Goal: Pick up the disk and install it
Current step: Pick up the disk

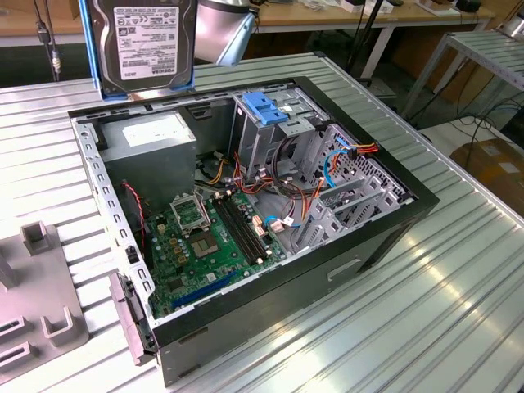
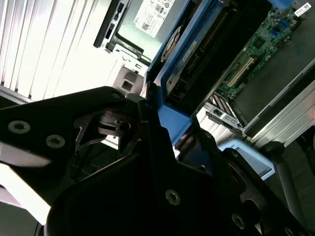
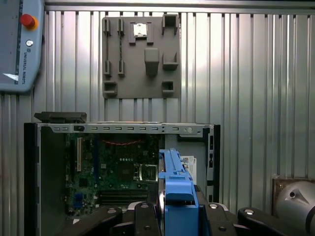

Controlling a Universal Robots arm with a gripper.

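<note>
The disk [image 1: 143, 41], a grey hard drive with a white label in a light blue carrier rail, hangs upright in the air above the back left corner of the open computer case [image 1: 393, 237] in the exterior view. In both wrist views my gripper [image 3: 174, 216] [image 2: 162, 128] is shut on the blue carrier [image 3: 175, 189] [image 2: 173, 105], with the black fingers on either side of it. The drive cage with its blue handle [image 1: 266, 106] stands inside the case, to the exterior view's right of the disk. The motherboard [image 3: 115, 169] lies in the front left part of the case.
A silver power supply [image 1: 151, 135] fills the case's back left corner, and cables [image 1: 327, 164] run beside the cage. A grey fixture plate [image 3: 142, 54] [image 1: 33, 303] lies on the ribbed metal table beside the case. A teach pendant [image 3: 19, 44] sits at the table's edge.
</note>
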